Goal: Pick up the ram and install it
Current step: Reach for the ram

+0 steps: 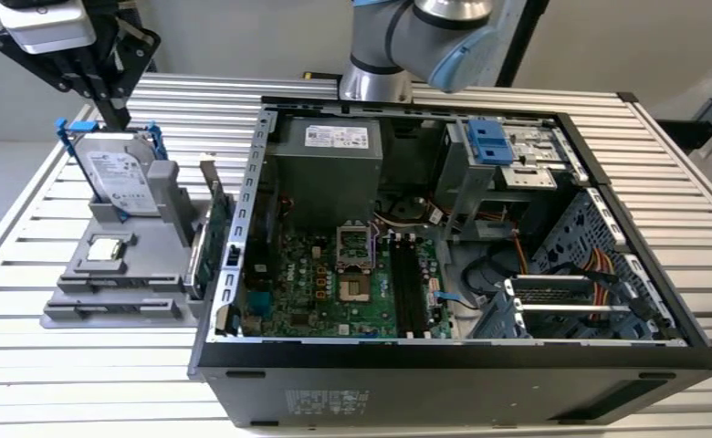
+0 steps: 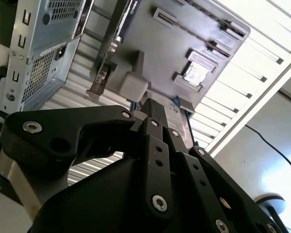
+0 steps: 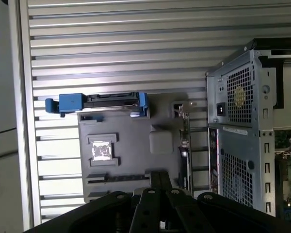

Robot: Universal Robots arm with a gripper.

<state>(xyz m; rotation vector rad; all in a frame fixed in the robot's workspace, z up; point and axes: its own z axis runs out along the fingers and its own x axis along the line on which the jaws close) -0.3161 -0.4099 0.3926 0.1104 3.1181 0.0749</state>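
My gripper [image 1: 120, 120] hangs at the exterior view's upper left, just above the silver hard drive [image 1: 122, 178] that stands in the grey parts holder [image 1: 125, 283]. Its black fingers are pressed together with nothing between them, as both wrist views show [image 3: 160, 174] [image 2: 153, 104]. The ram is hidden from these views. The motherboard's long black slots [image 1: 407, 283] lie inside the open computer case [image 1: 454, 360], well to the exterior view's right of the gripper.
The holder [image 3: 131, 136] also carries a small square chip [image 3: 100, 149] and an upright green card [image 1: 216, 242] beside the case wall [image 3: 240, 126]. The hard drive's blue rails [image 3: 99, 101] stick up. Everything rests on a ribbed metal table [image 1: 76, 365].
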